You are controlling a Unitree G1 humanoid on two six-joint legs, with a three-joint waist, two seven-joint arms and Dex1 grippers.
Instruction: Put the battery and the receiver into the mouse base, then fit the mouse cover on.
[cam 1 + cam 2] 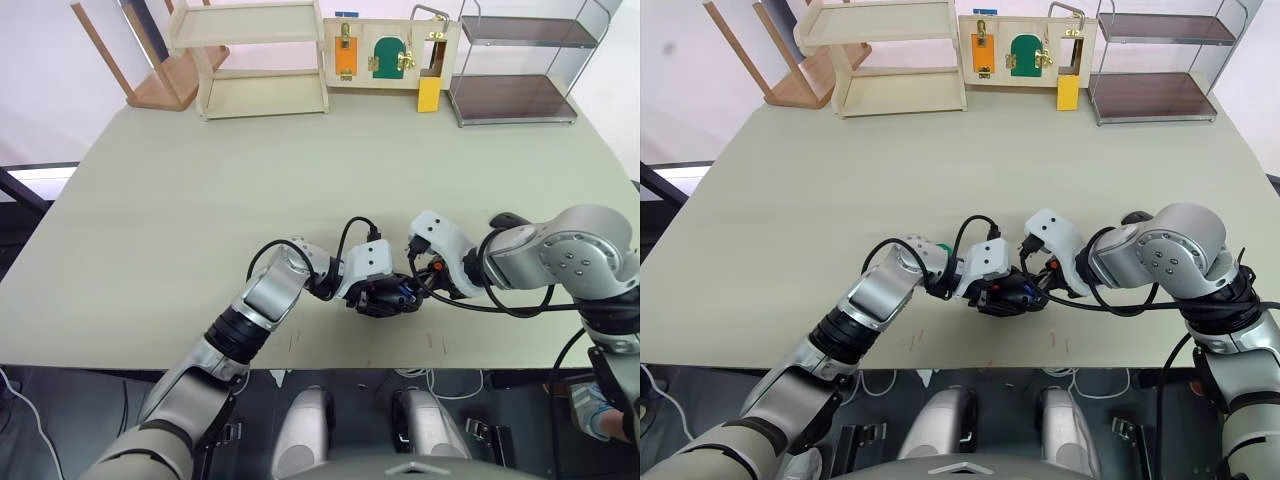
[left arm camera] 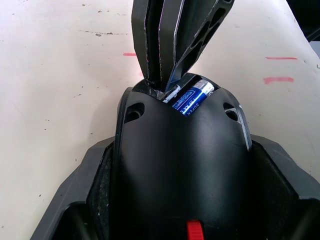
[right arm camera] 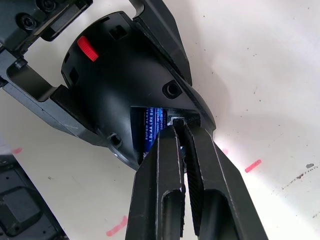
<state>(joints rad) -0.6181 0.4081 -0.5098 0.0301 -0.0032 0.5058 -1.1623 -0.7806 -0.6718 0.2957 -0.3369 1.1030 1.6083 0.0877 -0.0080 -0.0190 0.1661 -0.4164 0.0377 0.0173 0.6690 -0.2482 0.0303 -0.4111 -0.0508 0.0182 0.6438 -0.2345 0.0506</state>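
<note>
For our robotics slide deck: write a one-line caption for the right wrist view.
Right gripper pressed into the slot beside the battery in the mouse base, held by the left gripper.

My left tool (image 1: pixel 385 297) and my right tool (image 1: pixel 408 283) meet at the near middle of the surface (image 1: pixel 300 190), left one to the left. Between my left tool's fingers sits the mouse base (image 2: pixel 180 165), with the battery (image 2: pixel 193 97) lying in its compartment. My right tool's fingertips (image 3: pixel 176 131) touch the base beside the battery. Shelves (image 1: pixel 255 55) and a rack (image 1: pixel 520 60) stand along the far edge.
</note>
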